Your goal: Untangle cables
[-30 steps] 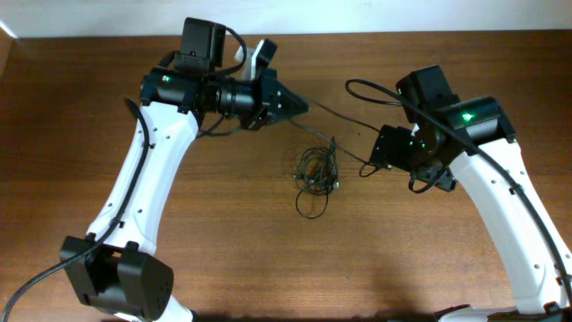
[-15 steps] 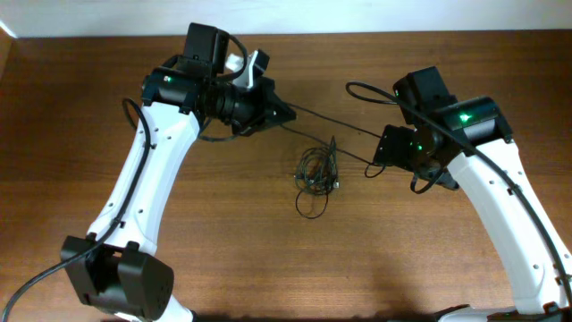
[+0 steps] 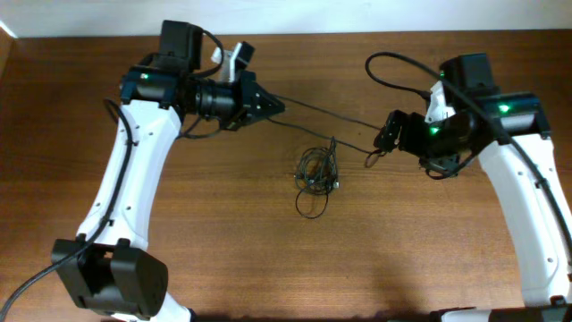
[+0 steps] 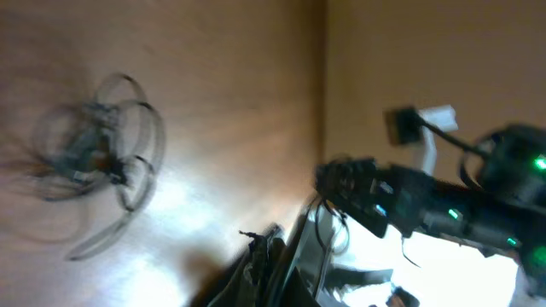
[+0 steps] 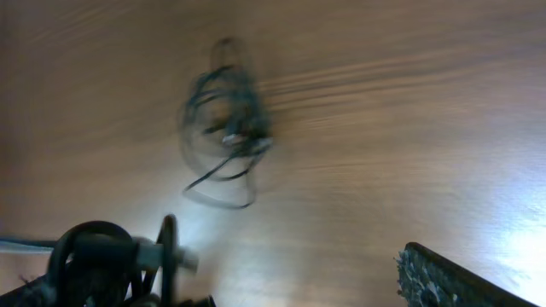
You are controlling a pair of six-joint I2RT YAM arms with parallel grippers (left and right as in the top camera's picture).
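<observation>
Overhead: left fingers [image 3: 273, 105] pinch a taut strand of cables [image 3: 315, 172]; right fingers [image 3: 383, 141] spread wide, hold unclear.

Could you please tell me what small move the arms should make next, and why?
Probably draw the left gripper a little farther from the bundle. It is shut on a thin strand that stretches straight toward the open right gripper, while the bundle lies knotted on the table between the arms.
</observation>
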